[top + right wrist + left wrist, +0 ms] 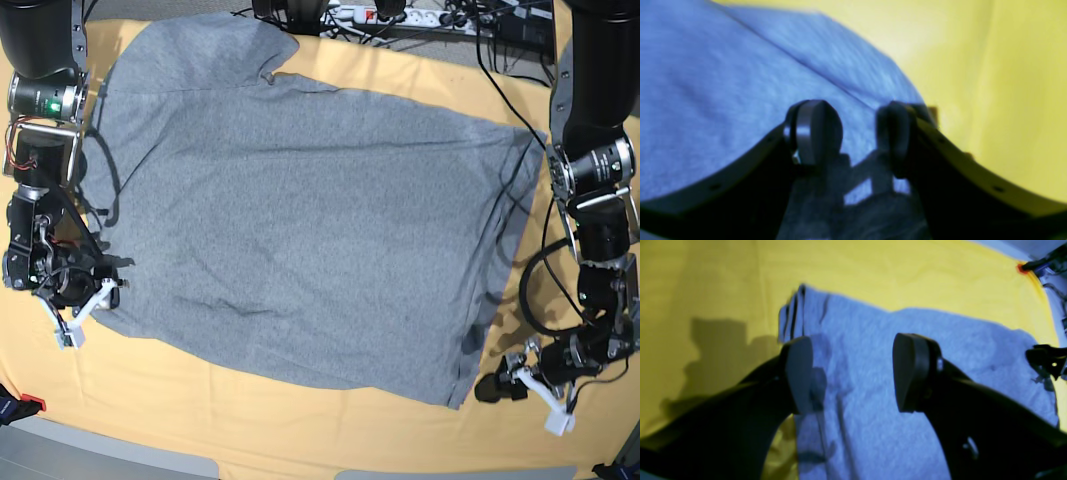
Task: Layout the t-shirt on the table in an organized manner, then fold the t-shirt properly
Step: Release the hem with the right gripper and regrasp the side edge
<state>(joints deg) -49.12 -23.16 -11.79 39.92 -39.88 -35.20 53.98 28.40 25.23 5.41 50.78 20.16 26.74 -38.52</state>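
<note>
1. On the bench [300, 430], draped in yellow cloth: a grey t-shirt [300, 220], spread flat, plain side up.
2. At the t-shirt's corner nearest the base view's lower right: left hand [853, 373], jaws wide apart, nothing between them, hovering over the hem edge.
3. At the t-shirt's opposite edge, base view's left: right hand [857, 140], jaws apart, gripping nothing, low over the cloth.

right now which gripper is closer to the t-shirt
Right. The right gripper sits at the t-shirt's edge; the left gripper is just off its bottom corner.
</note>
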